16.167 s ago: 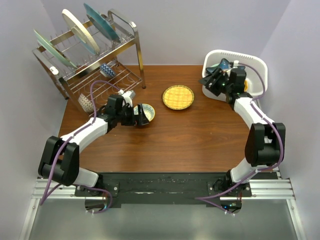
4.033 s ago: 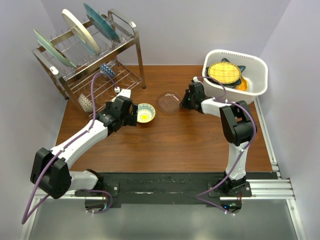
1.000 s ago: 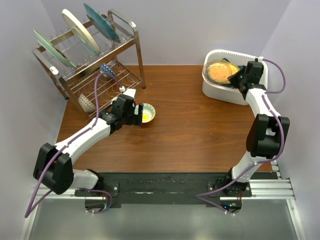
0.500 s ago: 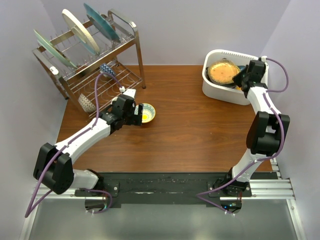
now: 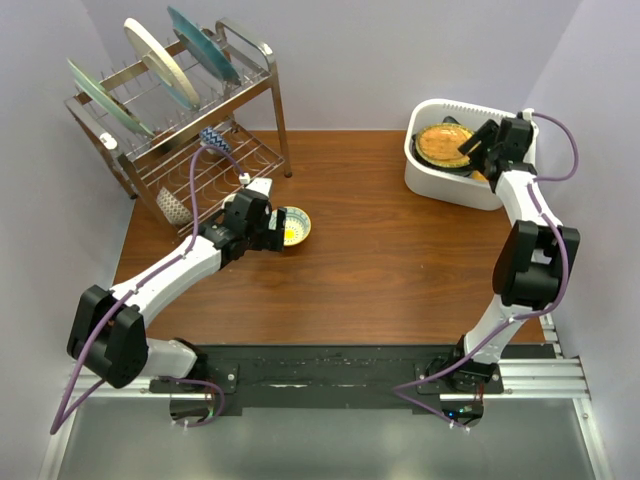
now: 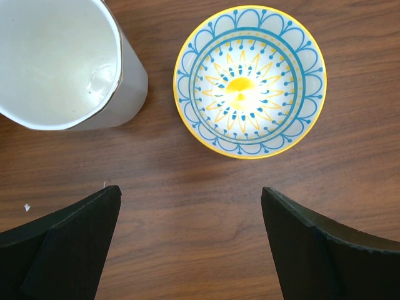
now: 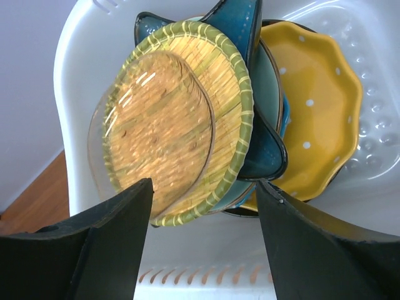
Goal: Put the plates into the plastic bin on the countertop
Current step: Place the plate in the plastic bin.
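Observation:
The white plastic bin (image 5: pixel 440 188) stands at the back right of the countertop (image 5: pixel 380 270). Stacked in it are a clear glass plate (image 7: pixel 147 131) on a yellow-brown patterned plate (image 7: pixel 228 94), a dark-blue star-shaped plate (image 7: pixel 250 31) and a yellow dotted plate (image 7: pixel 319 94). My right gripper (image 5: pixel 480 143) (image 7: pixel 203 184) hangs open over the plates in the bin, holding nothing. Three more plates (image 5: pixel 100 95) stand on edge in the wire rack (image 5: pixel 205 150). My left gripper (image 5: pixel 275 228) (image 6: pixel 190 190) is open well above the wood, short of the small bowl (image 6: pixel 250 81).
A white cup (image 6: pixel 56 62) stands left of the yellow-centred bowl (image 5: pixel 292 226). The rack fills the back left corner and holds patterned cups (image 5: pixel 213 139) on its lower tier. Grey walls close in the table on three sides.
My right gripper has opened and let go of the clear glass plate, which now rests on the patterned plate in the bin. The left arm has moved slightly.

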Tool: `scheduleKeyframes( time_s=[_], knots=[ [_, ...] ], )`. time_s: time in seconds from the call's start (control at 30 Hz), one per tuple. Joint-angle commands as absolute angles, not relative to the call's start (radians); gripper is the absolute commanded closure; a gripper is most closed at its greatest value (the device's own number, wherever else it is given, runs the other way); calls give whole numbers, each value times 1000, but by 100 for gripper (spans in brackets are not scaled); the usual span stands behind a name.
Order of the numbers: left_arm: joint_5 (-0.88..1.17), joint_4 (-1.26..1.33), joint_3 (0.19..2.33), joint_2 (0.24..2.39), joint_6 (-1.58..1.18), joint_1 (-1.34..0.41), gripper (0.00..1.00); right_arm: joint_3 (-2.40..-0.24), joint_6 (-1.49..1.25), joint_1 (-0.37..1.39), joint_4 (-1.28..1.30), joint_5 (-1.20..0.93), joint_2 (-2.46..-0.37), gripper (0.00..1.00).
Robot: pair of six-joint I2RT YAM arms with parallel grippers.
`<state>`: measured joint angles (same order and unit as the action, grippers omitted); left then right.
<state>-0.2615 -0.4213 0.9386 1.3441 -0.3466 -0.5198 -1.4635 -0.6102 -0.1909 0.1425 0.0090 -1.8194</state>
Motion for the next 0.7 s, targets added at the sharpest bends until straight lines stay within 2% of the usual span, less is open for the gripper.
scheduleKeyframes(
  time_s=[0.0, 0.27, 0.43, 0.53, 0.57, 0.6, 0.67],
  knots=[
    [-267, -396, 973, 1345, -316, -526, 1, -1424, -615, -196, 104, -26, -1703, 27],
    [-249, -382, 988, 1373, -308, -526, 1, -1238, -681, -186, 29, -141, -1550, 29],
    [-236, -361, 973, 1371, -319, -526, 1, -1152, -716, -166, 25, -152, -1465, 37],
    [-229, -348, 954, 1367, -330, -526, 1, -1086, -736, -161, 25, -114, -1437, 46],
    [-224, -347, 947, 1367, -330, -526, 1, -1054, -736, -161, 25, -101, -1434, 61],
    [-224, -345, 943, 1364, -331, -526, 1, -1043, -732, -161, 38, -86, -1433, 71],
    [-227, -344, 933, 1362, -334, -526, 1, -1025, -721, -161, 58, -25, -1439, 77]
  ],
)
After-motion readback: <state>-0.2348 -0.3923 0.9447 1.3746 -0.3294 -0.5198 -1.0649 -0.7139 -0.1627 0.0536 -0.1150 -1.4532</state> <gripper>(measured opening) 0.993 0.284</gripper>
